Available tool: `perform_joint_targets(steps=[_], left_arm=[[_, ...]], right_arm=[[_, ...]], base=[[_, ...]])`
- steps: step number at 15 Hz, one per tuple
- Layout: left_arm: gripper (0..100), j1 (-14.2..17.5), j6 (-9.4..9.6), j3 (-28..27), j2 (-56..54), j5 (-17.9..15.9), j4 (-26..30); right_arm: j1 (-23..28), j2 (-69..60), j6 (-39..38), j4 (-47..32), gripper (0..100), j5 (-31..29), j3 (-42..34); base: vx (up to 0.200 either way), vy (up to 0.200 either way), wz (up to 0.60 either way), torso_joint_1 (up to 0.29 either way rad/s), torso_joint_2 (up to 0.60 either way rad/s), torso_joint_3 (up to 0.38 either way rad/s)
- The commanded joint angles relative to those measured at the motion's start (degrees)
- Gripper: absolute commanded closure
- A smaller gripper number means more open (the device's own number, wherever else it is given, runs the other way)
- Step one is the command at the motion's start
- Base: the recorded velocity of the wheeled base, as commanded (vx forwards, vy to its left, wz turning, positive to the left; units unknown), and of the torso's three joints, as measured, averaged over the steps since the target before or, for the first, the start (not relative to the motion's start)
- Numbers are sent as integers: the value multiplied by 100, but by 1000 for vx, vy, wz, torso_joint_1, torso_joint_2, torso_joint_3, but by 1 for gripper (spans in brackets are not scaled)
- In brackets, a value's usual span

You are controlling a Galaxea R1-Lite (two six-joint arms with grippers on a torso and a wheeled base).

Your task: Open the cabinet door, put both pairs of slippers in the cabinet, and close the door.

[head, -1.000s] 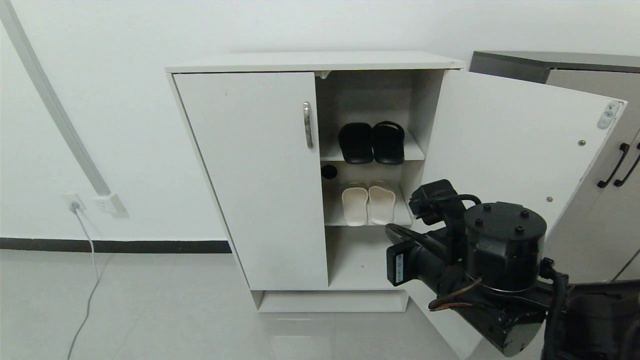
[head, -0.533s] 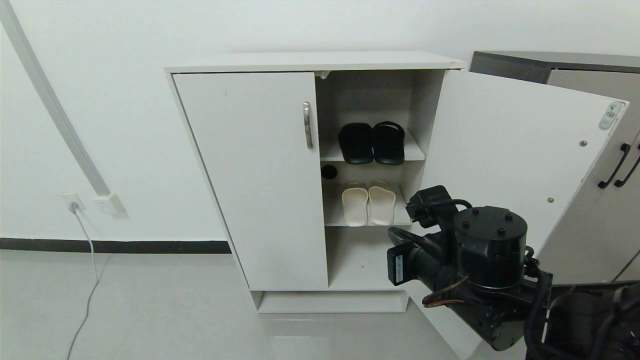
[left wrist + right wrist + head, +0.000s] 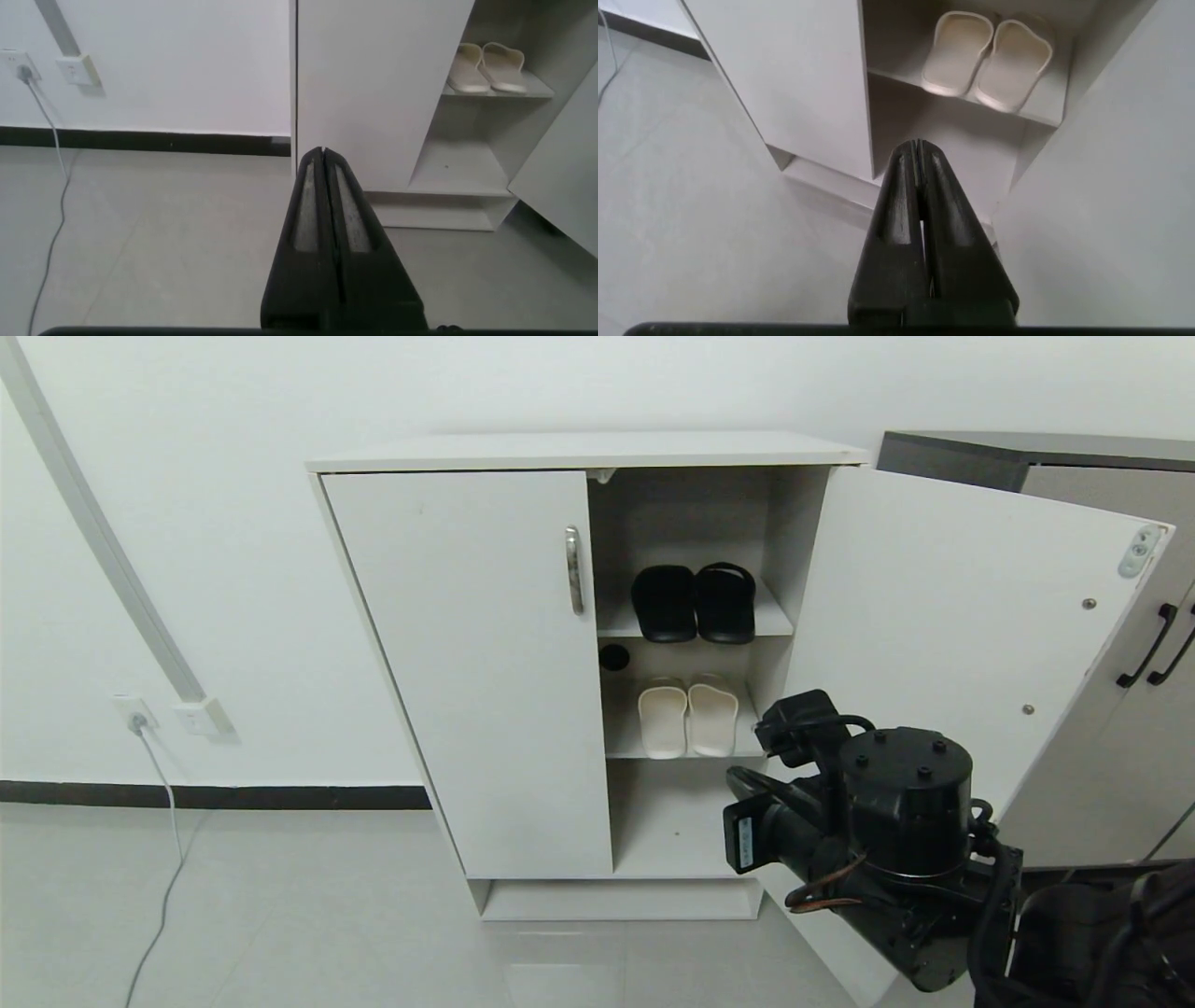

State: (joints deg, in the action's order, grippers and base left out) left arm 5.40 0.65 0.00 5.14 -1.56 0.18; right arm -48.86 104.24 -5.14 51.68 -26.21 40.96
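Right fingers point(image 3: 901, 201) are pressed flat together with nothing between them, and the left fingers point(image 3: 313, 205) are closed and empty the same way. Both pairs are shelved: the black slippers point(image 3: 693, 604) sit on the upper shelf, with the white slippers point(image 3: 688, 717) at 6 o'clock from them, one shelf down. What remains, as I read it, is shutting the right door point(image 3: 943, 616), which is swung wide at 3 o'clock from the opening. The right arm point(image 3: 896, 812) sits before the door's inner face, at 5 o'clock from the white pair. I'd bring it round to the outer face, press near the free edge, far from the hinges, and follow the arc. It should stop once the door meets the left door point(image 3: 467, 663). A grey cabinet point(image 3: 1102, 467) close behind looks likely to cramp that reach.
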Motion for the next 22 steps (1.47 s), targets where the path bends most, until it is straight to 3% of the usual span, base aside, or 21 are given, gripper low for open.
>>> perform_joint_targets(steps=[1,7,22], left_arm=[[100,5,6,0,4,-2,-1],[100,5,6,0,4,-2,-1],[100,5,6,0,4,-2,-1]], right_arm=[[-1,26,5,0,100,2,0],[-1,26,5,-17,100,-7,0],[-1,52,-4,-8,100,-16,-62]], base=[[0,0,0,0,0,0],[0,0,0,6,-120,-174],[0,0,0,114,-478,-343]])
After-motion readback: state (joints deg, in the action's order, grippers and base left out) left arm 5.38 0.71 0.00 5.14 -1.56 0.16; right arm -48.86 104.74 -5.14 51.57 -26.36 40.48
